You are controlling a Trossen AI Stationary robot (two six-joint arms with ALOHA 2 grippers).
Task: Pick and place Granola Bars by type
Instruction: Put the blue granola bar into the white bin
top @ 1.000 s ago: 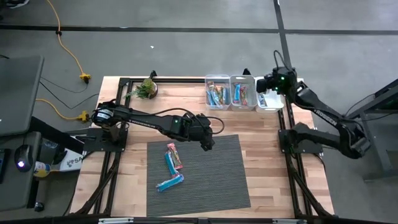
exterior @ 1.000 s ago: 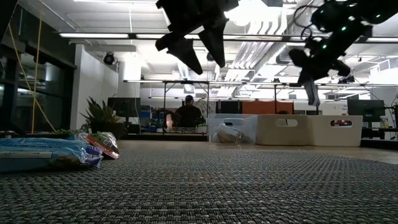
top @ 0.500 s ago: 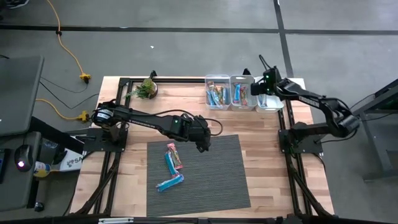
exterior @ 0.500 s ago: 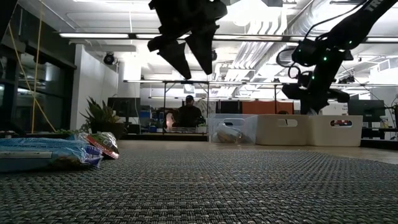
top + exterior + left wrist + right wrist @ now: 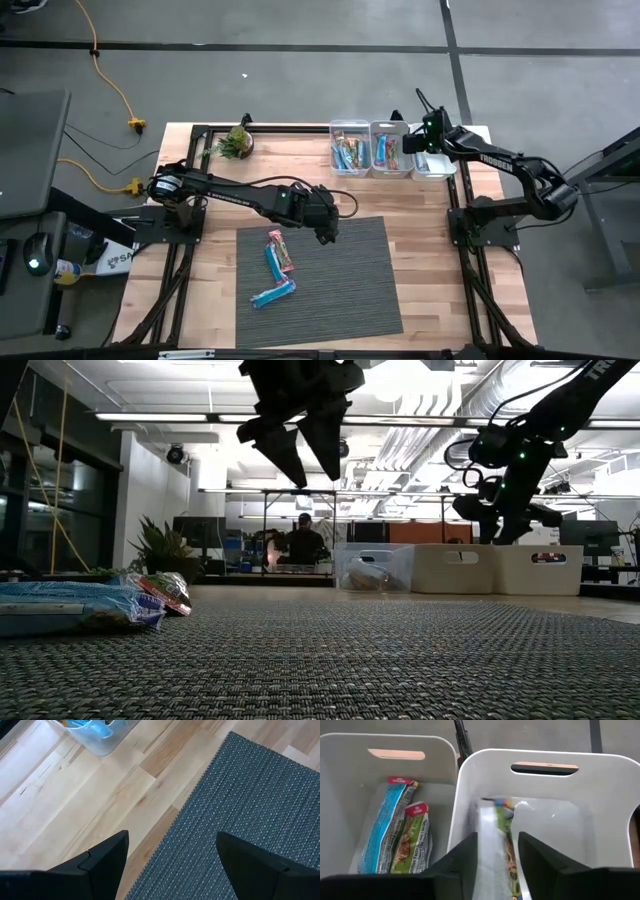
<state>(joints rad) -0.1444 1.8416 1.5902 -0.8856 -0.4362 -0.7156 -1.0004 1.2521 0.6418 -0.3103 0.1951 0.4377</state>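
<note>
Since a second ago the right arm has swung in from high over the bins and dropped low, and the left arm has eased slightly toward the mat's left. Now, left to right across the table. A small potted plant (image 5: 236,142) sits at the far left corner of the wooden table (image 5: 420,250). On the grey woven mat (image 5: 345,290) lie three granola bars (image 5: 275,266), a pink one, a light blue one beside it and another light blue one nearer the front edge, all clustered on the mat's left half. The left gripper (image 5: 324,232) hangs above the mat's far edge, fingers spread wide, nothing between them; its wrist view shows bare mat and wood below. Further right, three bins stand in a row at the table's back: a clear bin (image 5: 349,150) with several bars, a middle bin (image 5: 390,150) with blue and green-wrapped bars, and a white end bin (image 5: 436,165). The right gripper (image 5: 421,142) is over that end bin, fingers partly apart, and a green-wrapped bar (image 5: 506,840) sits between them, blurred, inside the white bin; whether they grip it, I cannot tell.
</note>
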